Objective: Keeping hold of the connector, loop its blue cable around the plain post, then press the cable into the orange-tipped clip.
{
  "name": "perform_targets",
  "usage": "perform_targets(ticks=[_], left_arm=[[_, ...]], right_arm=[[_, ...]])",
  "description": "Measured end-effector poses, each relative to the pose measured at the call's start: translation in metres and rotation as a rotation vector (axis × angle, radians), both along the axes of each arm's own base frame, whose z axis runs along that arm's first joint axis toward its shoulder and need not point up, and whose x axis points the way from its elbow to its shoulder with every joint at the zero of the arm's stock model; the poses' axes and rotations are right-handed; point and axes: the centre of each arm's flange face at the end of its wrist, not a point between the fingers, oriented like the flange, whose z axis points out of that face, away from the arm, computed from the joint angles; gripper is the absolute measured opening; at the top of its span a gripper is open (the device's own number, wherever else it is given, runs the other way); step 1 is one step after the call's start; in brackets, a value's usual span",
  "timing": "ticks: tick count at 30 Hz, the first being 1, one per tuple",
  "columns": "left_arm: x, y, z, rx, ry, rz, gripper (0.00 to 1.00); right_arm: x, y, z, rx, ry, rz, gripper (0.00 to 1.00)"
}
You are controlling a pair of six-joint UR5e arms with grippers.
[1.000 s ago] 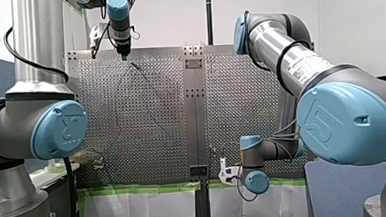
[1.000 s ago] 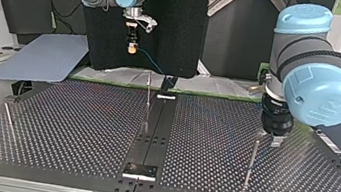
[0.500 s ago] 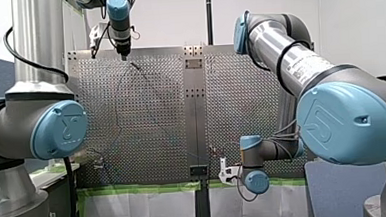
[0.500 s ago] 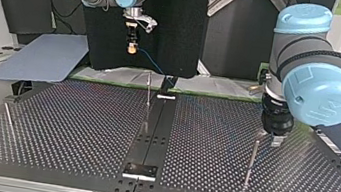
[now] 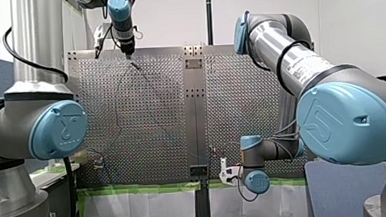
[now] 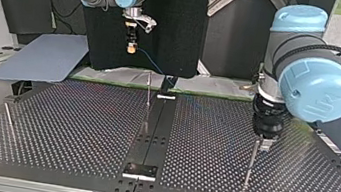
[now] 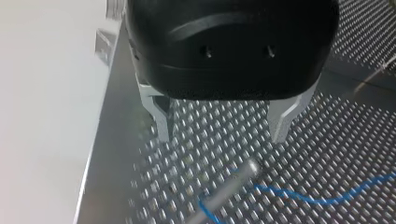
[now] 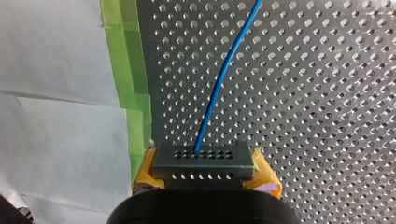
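My right gripper (image 8: 204,169) clamps its yellow pads (image 8: 145,169) on the black connector (image 8: 204,161) near the taped edge of the table (image 8: 327,93); the blue cable (image 8: 219,88) runs out across the perforations. Farther off, my left gripper (image 7: 220,135) hangs open over a metal post (image 7: 229,189)

The left arm's gripper (image 5: 127,53) hangs tip-down over the far left corner of the perforated table (image 5: 151,120), with a thin cable (image 5: 116,107) curving below it toward the near edge, where the right arm's wrist (image 5: 253,158) sits low beside the green tape (image 5: 135,189).
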Motion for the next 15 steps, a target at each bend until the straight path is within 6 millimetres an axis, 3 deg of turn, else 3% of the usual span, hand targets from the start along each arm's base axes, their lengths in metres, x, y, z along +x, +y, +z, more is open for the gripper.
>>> perform_targets(ticks=[7, 15], left_arm=[[0.005, -0.023, -0.001, 0.034, -0.042, -0.113, 0.99], [0.020, -0.050, -0.019, 0.099, -0.063, -0.183, 0.99]], right_arm=[[-0.001, -0.001, 0.000, 0.003, -0.001, -0.004, 0.00], [-0.001, -0.001, 0.000, 0.003, -0.011, -0.006, 0.00]])
